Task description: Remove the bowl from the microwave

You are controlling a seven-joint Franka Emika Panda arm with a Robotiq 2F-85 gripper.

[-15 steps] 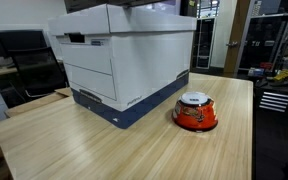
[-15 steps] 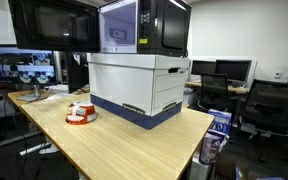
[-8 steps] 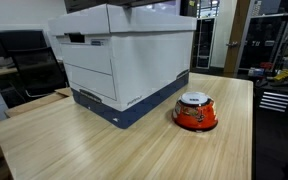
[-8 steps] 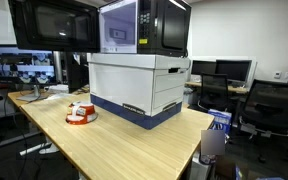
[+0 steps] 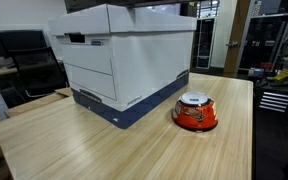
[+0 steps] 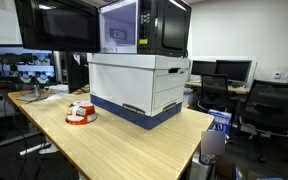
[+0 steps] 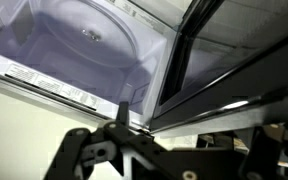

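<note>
The small red-orange bowl (image 5: 195,111) with a white-grey top sits on the wooden table beside a large white box (image 5: 124,60) with a navy base; it also shows in an exterior view (image 6: 80,114). A dark microwave (image 6: 144,27) stands on top of that box (image 6: 134,85), its door (image 6: 54,25) swung open. In the wrist view I look into the microwave's cavity, where the glass turntable (image 7: 89,38) is bare. My gripper (image 7: 199,125) is close to the door's edge (image 7: 234,60), fingers spread and empty. Neither exterior view shows the gripper.
The wooden table (image 5: 104,145) carries the box and the bowl; its edge is near the bowl (image 5: 250,120). Office chairs (image 6: 274,105), desks and monitors (image 6: 19,62) stand around. A drawer cabinet (image 5: 274,100) is beside the table.
In an exterior view the open microwave door has swung slightly, its far edge shifting toward the microwave. The bowl and the box have not moved.
</note>
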